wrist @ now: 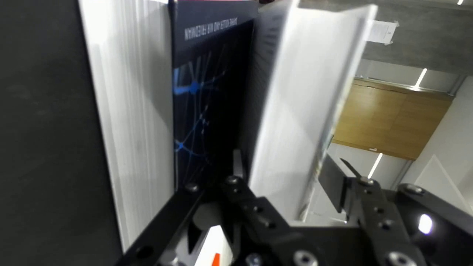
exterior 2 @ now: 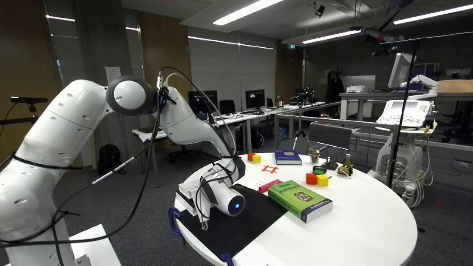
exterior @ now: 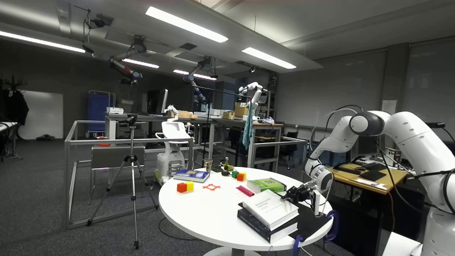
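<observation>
A white book (exterior: 272,208) with "Reinforcement Learning" on its cover lies on a thicker dark book (exterior: 263,225). In the wrist view my gripper (wrist: 283,168) straddles an edge of the white book (wrist: 303,92). One finger sits in the wedge-shaped gap between it and the dark book (wrist: 207,111); the other stands outside the cover with a visible space, so the jaws are open around the book. The white book is tilted against the dark one. In an exterior view the gripper (exterior: 288,196) is at the book's edge; the arm hides it in the opposite exterior view.
A black mat (exterior 2: 236,225) lies under the stack, with blue clamps (exterior: 332,224) at the table edge. Close by are a green book (exterior 2: 299,199) and a pink roll (exterior 2: 269,185). Farther off are a blue book (exterior: 192,175), coloured blocks (exterior: 185,186) and a glass (exterior 2: 314,155).
</observation>
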